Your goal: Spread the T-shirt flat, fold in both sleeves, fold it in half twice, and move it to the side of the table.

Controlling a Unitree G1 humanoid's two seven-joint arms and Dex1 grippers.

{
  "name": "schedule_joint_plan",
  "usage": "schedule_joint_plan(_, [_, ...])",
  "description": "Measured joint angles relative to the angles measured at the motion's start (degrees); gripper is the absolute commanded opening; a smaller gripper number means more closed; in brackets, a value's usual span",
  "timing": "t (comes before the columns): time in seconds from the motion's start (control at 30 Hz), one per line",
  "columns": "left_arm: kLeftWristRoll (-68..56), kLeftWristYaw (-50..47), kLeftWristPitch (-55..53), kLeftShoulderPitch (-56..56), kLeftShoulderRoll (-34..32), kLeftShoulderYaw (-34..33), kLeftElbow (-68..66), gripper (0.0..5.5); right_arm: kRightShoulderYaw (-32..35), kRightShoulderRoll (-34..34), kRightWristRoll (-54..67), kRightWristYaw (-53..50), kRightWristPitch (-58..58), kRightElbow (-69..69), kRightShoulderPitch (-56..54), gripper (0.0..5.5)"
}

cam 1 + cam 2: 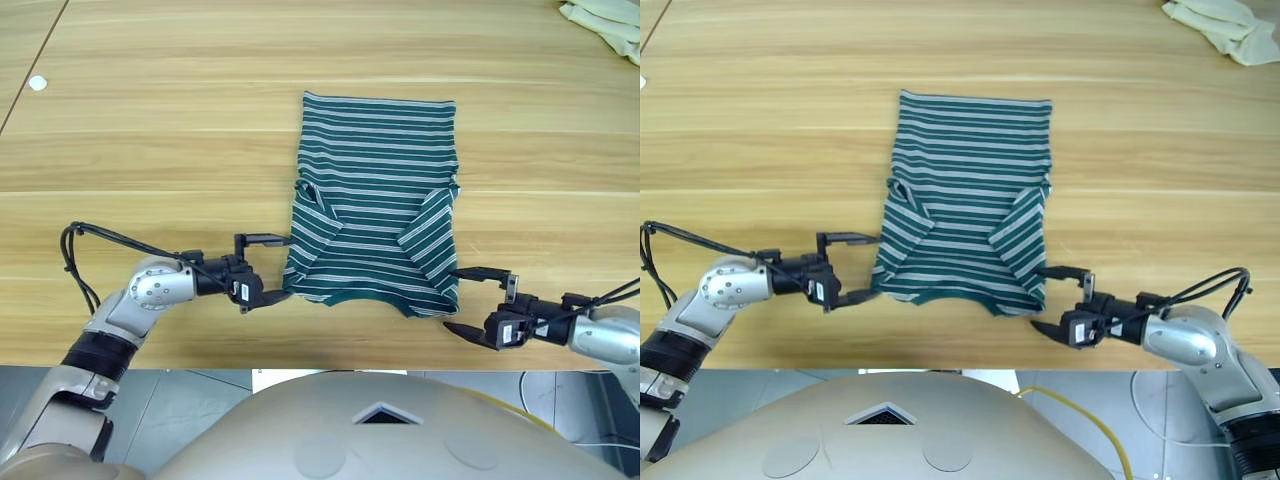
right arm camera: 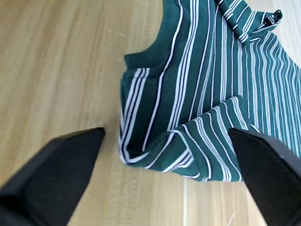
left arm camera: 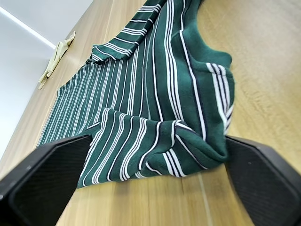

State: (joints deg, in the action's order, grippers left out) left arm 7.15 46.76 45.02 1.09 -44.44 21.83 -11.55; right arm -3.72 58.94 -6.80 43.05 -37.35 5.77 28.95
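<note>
Folding looks roughly half done: the T-shirt [image 1: 375,190] lies flat on the bench [image 1: 150,120] with both sleeves [image 1: 428,230] turned in over its body. By my reading, the two halvings and the move to the side remain. At the T-shirt's near left corner the left pincer [image 1: 268,268] is spread wide around the cloth. Its lower finger seems to touch the edge, with nothing pinched yet. The right pincer [image 1: 475,300] is likewise spread, just beside the T-shirt's near right corner and gripping nothing. Well beyond the T-shirt's far right corner lies a pale crumpled cloth [image 1: 605,25].
</note>
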Motion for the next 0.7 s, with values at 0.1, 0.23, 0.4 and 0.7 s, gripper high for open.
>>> schedule_joint_plan(0.1, [0.3, 0.0, 0.2, 0.0, 0.0, 0.4, -0.3, 4.21, -0.3, 0.0, -1.2, -0.6, 0.0, -0.4, -1.0, 3.72])
schedule_joint_plan(0.23, [0.5, 0.1, 1.0, -0.1, 0.0, 0.9, -0.9, 3.65, -0.3, 0.0, -2.1, -0.8, 0.5, -0.9, -1.6, 3.09])
schedule_joint_plan(0.4, [0.9, 0.2, 1.1, -0.1, 0.0, 1.4, -1.1, 2.88, -0.5, 0.0, -3.5, -1.8, 1.3, -1.7, -2.3, 2.29])
schedule_joint_plan(0.7, [2.2, 1.0, 0.9, -0.5, 0.0, 2.2, -1.2, 1.36, -1.2, 0.0, -4.1, -1.8, 2.0, -2.3, -2.4, 0.59])
